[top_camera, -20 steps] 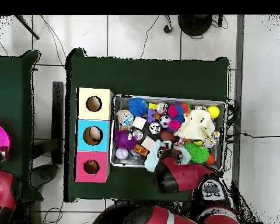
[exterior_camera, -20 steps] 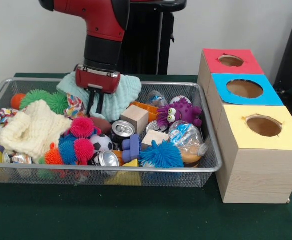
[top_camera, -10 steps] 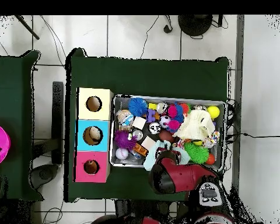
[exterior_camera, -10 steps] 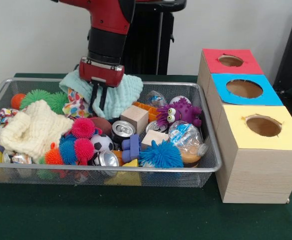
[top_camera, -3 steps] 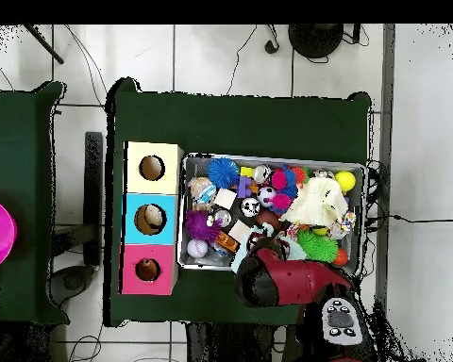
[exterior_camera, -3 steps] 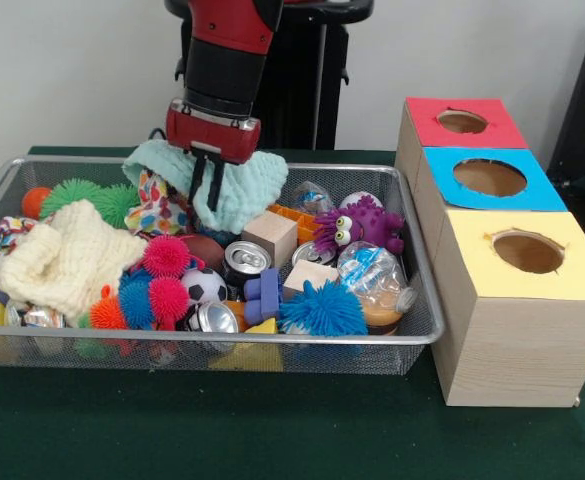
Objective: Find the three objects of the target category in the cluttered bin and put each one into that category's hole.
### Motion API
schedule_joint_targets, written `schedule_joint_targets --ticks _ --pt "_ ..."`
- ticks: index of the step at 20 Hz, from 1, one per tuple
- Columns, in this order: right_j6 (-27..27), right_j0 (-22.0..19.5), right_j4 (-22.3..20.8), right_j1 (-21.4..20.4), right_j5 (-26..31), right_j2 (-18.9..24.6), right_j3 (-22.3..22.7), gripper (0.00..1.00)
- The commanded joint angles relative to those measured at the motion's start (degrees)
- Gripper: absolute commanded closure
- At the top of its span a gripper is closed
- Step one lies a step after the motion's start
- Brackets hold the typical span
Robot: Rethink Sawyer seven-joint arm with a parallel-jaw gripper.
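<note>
My gripper (exterior_camera, -3 steps: 206,197) hangs over the back of the wire bin (exterior_camera, -3 steps: 412,335), its two dark fingers close together and shut on a mint-green cloth (exterior_camera, -3 steps: 247,185). The cloth is bunched up and lifted at the back middle of the bin. A patterned cloth (exterior_camera, -3 steps: 158,211) lies just left of it, and a cream knit cloth (exterior_camera, -3 steps: 64,260) covers the left side. In the overhead view the arm (top_camera, -3 steps: 292,282) hides the gripper; only a bit of mint cloth (top_camera, -3 steps: 292,251) shows. Three boxes stand beside the bin, with a red-topped hole (exterior_camera, -3 steps: 462,121), a blue-topped hole (exterior_camera, -3 steps: 490,177) and a yellow-topped hole (exterior_camera, -3 steps: 528,252).
The bin holds a purple monster toy (exterior_camera, -3 steps: 362,226), a wooden block (exterior_camera, -3 steps: 270,236), crushed cans (exterior_camera, -3 steps: 245,259), a plastic bottle (exterior_camera, -3 steps: 377,285), spiky balls (exterior_camera, -3 steps: 322,308) and a small soccer ball (exterior_camera, -3 steps: 203,286). Green cloth covers the table (exterior_camera, -3 steps: 272,430).
The gripper has risen and shifted slightly right, taking the mint cloth up with it. More of the patterned cloth now shows beneath.
</note>
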Motion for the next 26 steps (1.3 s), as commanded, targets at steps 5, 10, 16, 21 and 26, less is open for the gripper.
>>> schedule_joint_targets --ticks 5,10,16,21,26 --pt "8.5 2.6 9.2 -4.9 8.6 7.6 4.3 1.0" --pt "7.8 3.1 12.4 -8.0 12.5 7.8 5.5 1.0" --pt "7.8 4.5 16.6 -10.8 17.3 7.6 5.0 1.0" --pt "9.0 7.3 20.0 -12.1 20.7 6.4 3.9 1.0" --pt "10.1 9.5 23.4 -12.8 23.1 5.8 3.1 1.0"
